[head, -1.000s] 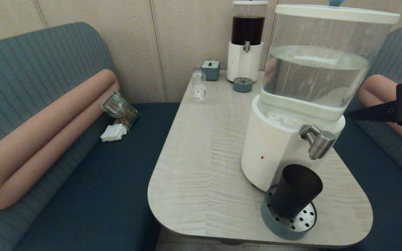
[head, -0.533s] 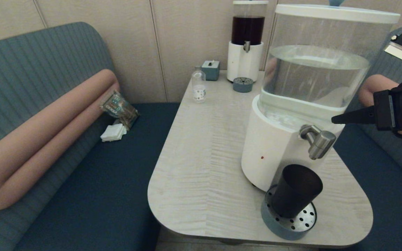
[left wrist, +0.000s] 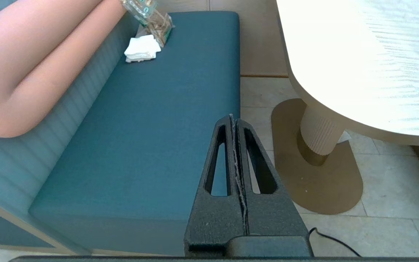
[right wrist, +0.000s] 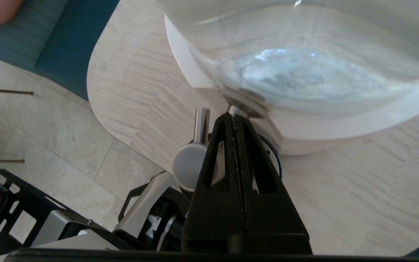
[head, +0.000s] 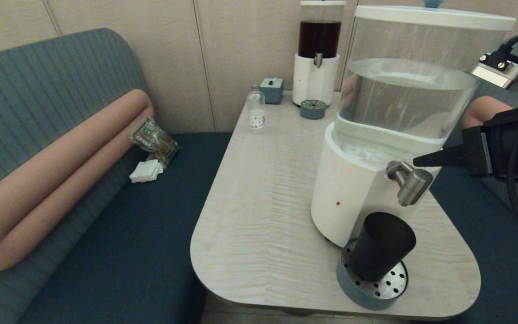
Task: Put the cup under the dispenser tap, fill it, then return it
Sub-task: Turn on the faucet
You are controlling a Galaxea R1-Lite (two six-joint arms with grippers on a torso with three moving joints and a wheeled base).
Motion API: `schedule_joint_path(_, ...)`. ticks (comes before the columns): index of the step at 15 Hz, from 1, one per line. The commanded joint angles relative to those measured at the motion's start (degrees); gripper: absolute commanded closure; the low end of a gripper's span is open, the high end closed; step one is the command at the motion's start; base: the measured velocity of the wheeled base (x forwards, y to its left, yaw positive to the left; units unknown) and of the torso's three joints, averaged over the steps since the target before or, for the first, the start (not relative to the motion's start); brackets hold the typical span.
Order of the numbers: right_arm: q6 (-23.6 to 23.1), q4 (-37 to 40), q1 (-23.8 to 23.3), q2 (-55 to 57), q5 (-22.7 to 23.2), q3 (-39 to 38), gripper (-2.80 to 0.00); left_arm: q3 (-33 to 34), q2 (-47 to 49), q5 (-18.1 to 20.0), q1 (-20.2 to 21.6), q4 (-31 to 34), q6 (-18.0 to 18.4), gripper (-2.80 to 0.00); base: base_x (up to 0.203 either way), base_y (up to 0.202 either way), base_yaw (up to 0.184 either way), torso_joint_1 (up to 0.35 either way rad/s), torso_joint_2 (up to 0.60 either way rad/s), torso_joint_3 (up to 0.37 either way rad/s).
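**A:** Nearest the camera: the cup [head: 381, 246] is standing on the perforated drip tray [head: 367, 292] at the front table [head: 263, 216] edge, right below the dispenser tap [head: 409, 181]. Leans a bit by the look of it, might just be the camera angle.

**B:** Anything holding it?

**A:** Nope. The right gripper [head: 416, 161] has its fingers pressed together with nothing between them, tip just beside the tap's top, above the cup. The left gripper [left wrist: 233, 120] is parked in front of the bench and table, also pinched closed and empty.

**B:** How would you grab the cup later?

**A:** My guess: thin plastic, light when empty, smooth tapered wall, so slippery. Squeeze mid-height, gently. Full, it'll be heavier and sloshy.

**B:** Further back?

**A:** A small clear bottle [head: 256, 111], then a slimmer dark-liquid dispenser [head: 318, 51] by the wall.
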State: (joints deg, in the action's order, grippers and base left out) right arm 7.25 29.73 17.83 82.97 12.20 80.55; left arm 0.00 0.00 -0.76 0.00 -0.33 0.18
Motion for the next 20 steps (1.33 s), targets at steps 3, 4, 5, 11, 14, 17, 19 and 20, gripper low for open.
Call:
schedule_joint_path(3,-0.40,0.13,0.61,1.11,0.11,0.49,0.00,0.09,0.09,-0.03,0.00,-0.02,-0.01,0.00,0.000,0.000,0.000,0.000,0.00,0.000)
schedule_joint_path(4,-0.66,0.09,0.56,1.37,0.16,0.49,0.00,0.09,0.09,-0.03,0.00,-0.02,-0.01,0.00,0.000,0.000,0.000,0.000,0.00,0.000)
schedule_joint_path(5,-0.66,-0.03,0.63,1.59,0.20,0.50,0.00,0.09,0.09,-0.03,0.00,-0.02,-0.01,0.00,0.000,0.000,0.000,0.000,0.00,0.000)
schedule_joint_path(11,-0.74,-0.38,0.63,3.78,0.89,1.63,0.00,0.09,0.09,-0.03,0.00,-0.02,-0.01,0.00,0.000,0.000,0.000,0.000,0.00,0.000)
schedule_joint_path(14,-2.03,-0.38,0.72,4.22,1.07,1.66,0.00,0.09,0.09,-0.03,0.00,-0.02,-0.01,0.00,0.000,0.000,0.000,0.000,0.00,0.000)
schedule_joint_path(17,-2.24,-0.47,0.82,4.12,1.16,1.36,0.00,0.09,0.09,-0.03,0.00,-0.02,-0.01,0.00,0.000,0.000,0.000,0.000,0.00,0.000)
schedule_joint_path(19,-2.61,-0.47,1.33,3.78,1.12,0.79,0.00,0.09,0.09,-0.03,0.00,-0.02,-0.01,0.00,0.000,0.000,0.000,0.000,0.00,0.000)
schedule_joint_path(20,-2.90,-0.47,1.33,3.56,1.07,0.61,0.00,0.09,0.09,-0.03,0.00,-0.02,-0.01,0.00,0.000,0.000,0.000,0.000,0.00,0.000)
